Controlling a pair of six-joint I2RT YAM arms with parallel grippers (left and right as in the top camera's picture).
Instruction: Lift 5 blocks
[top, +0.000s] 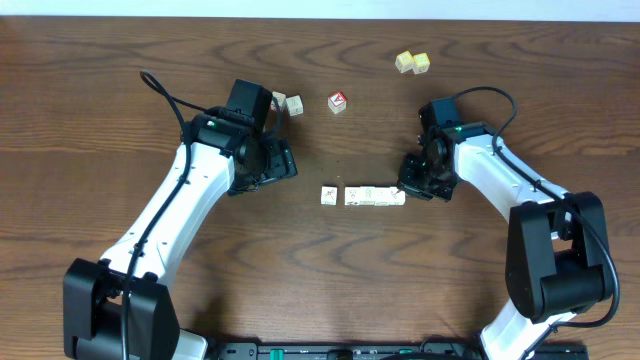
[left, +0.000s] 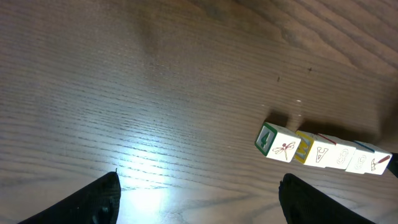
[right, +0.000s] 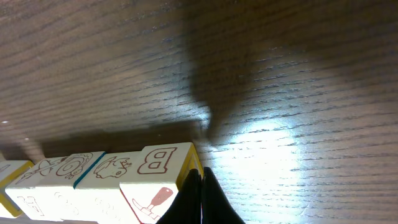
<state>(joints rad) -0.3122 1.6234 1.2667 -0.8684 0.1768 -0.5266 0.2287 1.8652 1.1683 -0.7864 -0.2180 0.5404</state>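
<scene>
Overhead view. Item: the blocks (top: 375, 196), whitish cubes with printed marks, lying in a line at the middle of the table (top: 120, 60). Four sit face to face. A fifth, the lone block (top: 327, 195), lies just beside the row's left end with a slim gap showing.

Right gripper (top: 405, 188): fingers pressed together into one narrow tip, holding nothing. The tip touches the outer face of the end block (right: 163, 163), the one marked B with a hammer on its side.

Left gripper (left: 200, 179): jaws spread wide and empty, standing apart from the row on its left. In its wrist view the lone block shows a green face nearest.

Not in the lot: red-faced cube (top: 338, 101) and yellow cubes (top: 412, 63), well apart at the far side.

Step in hand, as judged: pushing the row up to the lone block.
- Keep the left gripper still and push the row left with the right tip until the gap closes.
- Push along the row's own line, at the centre of the face — an off-centre push would likely buckle the row.
- The right contact is narrow, so the B block may pivot; push steadily.
</scene>
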